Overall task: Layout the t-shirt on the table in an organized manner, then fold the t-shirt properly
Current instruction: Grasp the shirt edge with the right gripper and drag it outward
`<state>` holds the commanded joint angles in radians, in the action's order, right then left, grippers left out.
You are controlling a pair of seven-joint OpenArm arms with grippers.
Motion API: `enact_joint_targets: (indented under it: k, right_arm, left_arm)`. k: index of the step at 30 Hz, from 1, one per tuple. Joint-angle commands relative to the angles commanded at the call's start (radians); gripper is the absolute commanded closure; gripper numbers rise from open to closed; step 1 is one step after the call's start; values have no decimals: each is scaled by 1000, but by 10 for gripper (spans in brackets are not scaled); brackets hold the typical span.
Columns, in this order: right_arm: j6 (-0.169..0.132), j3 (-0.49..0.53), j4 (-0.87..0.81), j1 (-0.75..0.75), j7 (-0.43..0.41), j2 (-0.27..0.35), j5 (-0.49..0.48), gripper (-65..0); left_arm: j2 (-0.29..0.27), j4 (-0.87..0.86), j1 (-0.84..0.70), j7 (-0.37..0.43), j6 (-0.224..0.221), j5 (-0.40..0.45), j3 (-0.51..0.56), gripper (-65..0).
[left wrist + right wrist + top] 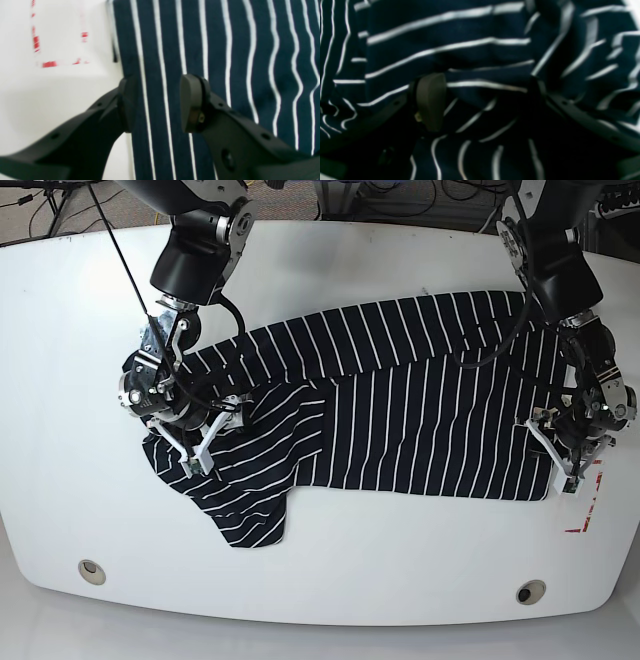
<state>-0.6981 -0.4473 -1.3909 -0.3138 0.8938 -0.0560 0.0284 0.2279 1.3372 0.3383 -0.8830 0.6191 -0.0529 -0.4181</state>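
The t-shirt, dark navy with thin white stripes, lies spread across the middle of the white table. One sleeve is rumpled at the lower left. My left gripper is open and straddles the shirt's straight edge, one finger over bare table and the other over fabric. In the base view it sits at the shirt's right end. My right gripper is open wide, low over bunched, creased fabric, at the shirt's left end.
A red-and-white tape rectangle marks the table just beyond the shirt's right edge. Two round metal grommets sit near the front edge. Cables and equipment lie behind the table's far edge.
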Motion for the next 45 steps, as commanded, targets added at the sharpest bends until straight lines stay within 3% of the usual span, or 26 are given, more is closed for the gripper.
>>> enact_joint_targets:
  k: [2, 5, 11, 18, 33, 39, 45]
  right_arm:
    - [0, 0, 0, 0, -6, 0, 0, -415]
    - [0, 0, -2, 0, -6, 0, 0, -320]
    - [0, 0, -9, 0, -6, 0, 0, -5]
    - [0, 0, -112, 43, 9, 0, -3, 0]
    - [0, 0, -651, 273, 245, -8, -6, 0]
    - [0, -40, -655, 330, 368, 6, -3, 0]
    - [0, -152, -655, 387, 419, -3, -5, 0]
  left_arm:
    - [0, 0, -2, 0, 0, 0, -2, -260]
    - [0, 0, -9, 0, 0, 0, -2, -260]
    - [0, 0, -29, 0, 0, 0, 0, -260]
    - [0, 0, -29, 0, 0, 0, 0, -260]
    - [0, -3, -29, 2, 0, 2, 5, -260]
    - [-3, -8, -29, 2, -3, 8, 5, -260]
    - [-3, -49, -28, 3, -5, 8, 5, -260]
